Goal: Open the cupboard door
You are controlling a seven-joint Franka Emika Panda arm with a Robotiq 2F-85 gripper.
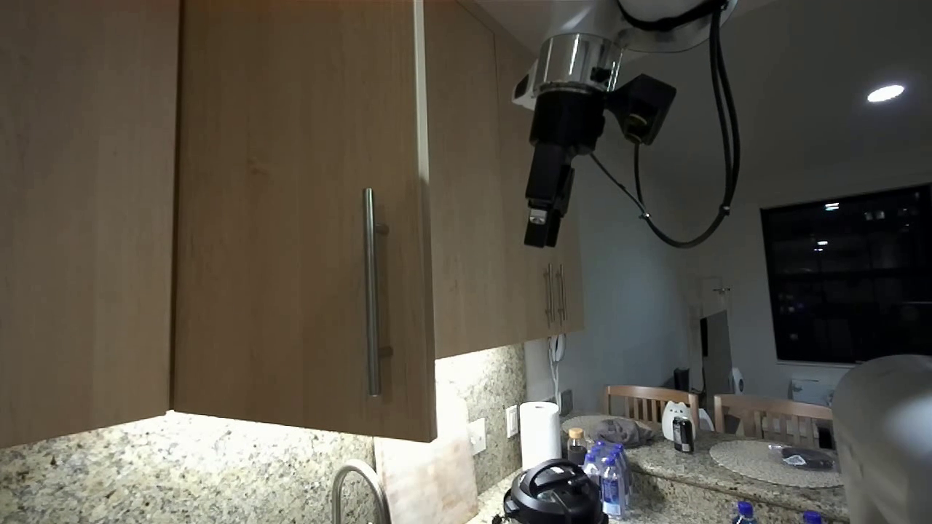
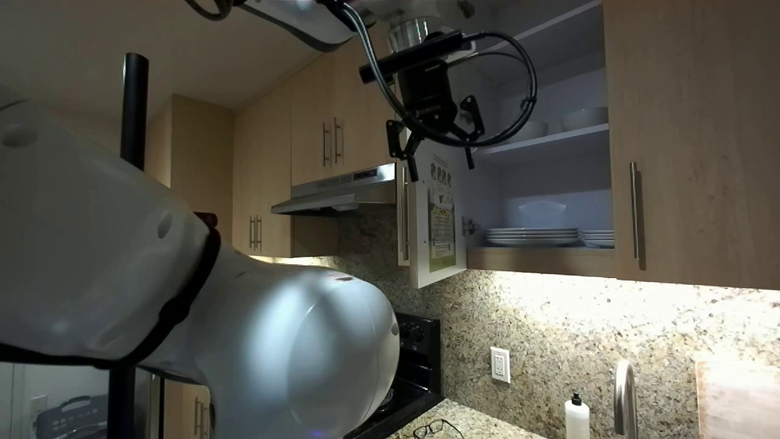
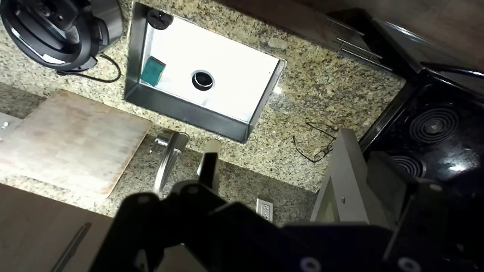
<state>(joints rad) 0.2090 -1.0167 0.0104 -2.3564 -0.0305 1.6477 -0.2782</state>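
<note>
Cupboard door [image 1: 280,218], flat light-oak wood grain outside, slim cylindrical silver bar handle [image 1: 371,291], standing open beside white shelves [image 2: 567,135], angular black gripper [image 2: 442,166], both fingers [image 2: 412,169] spread apart, speckled stone backsplash [image 2: 548,335] below.

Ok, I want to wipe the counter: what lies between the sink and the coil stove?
In the wrist view, eyeglasses lie on the granite countertop between the sink and the coil stove; the open cupboard door hides part of that stretch.
</note>
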